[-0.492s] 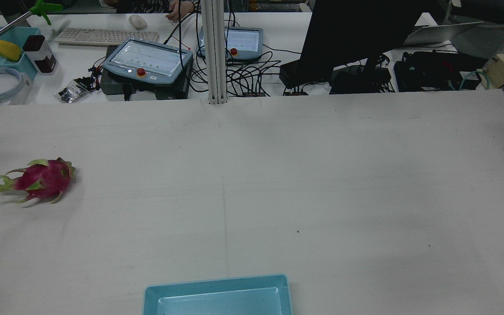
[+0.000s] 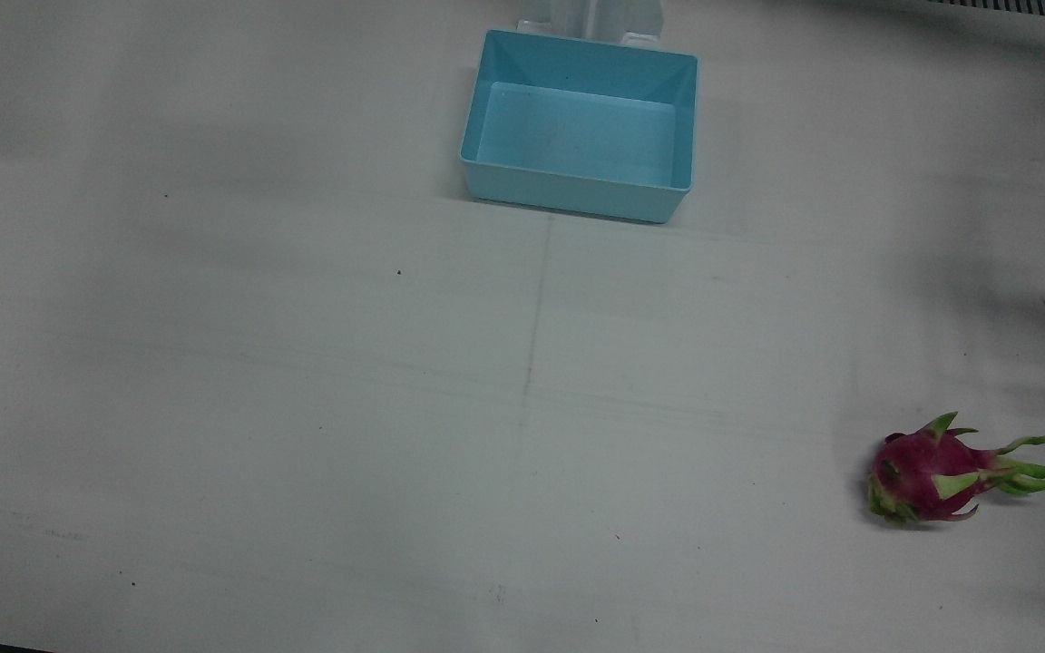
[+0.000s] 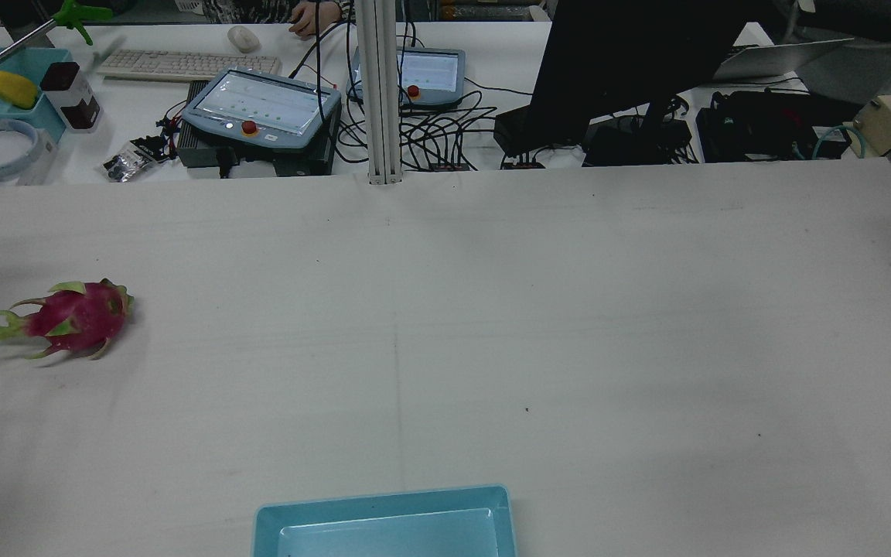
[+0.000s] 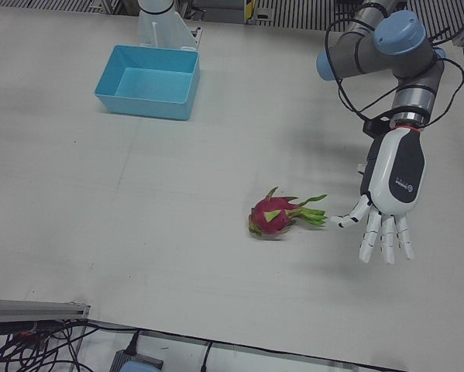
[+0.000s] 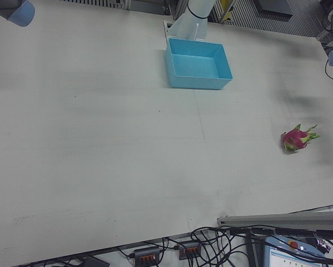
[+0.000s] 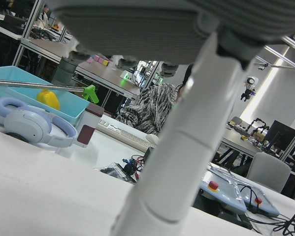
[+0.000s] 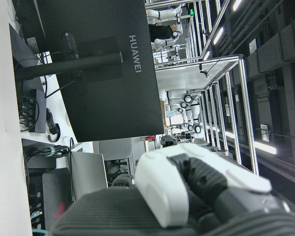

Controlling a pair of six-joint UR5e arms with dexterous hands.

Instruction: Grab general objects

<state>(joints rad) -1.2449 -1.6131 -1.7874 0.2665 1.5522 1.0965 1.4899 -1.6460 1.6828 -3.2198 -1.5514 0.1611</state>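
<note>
A pink dragon fruit with green scales lies on the white table; it also shows in the front view, the rear view and the right-front view. My left hand hangs open, fingers spread and pointing nearly level toward the table's far edge, just to the view's right of the fruit and apart from it. One of its fingers fills the left hand view. Of my right hand only a part shows, in the right hand view, raised and facing away from the table; its fingers cannot be judged.
An empty blue bin stands at the robot's edge of the table, mid-width. Beyond the far edge are teach pendants, a monitor, cables and a keyboard. The left arm reaches over the table.
</note>
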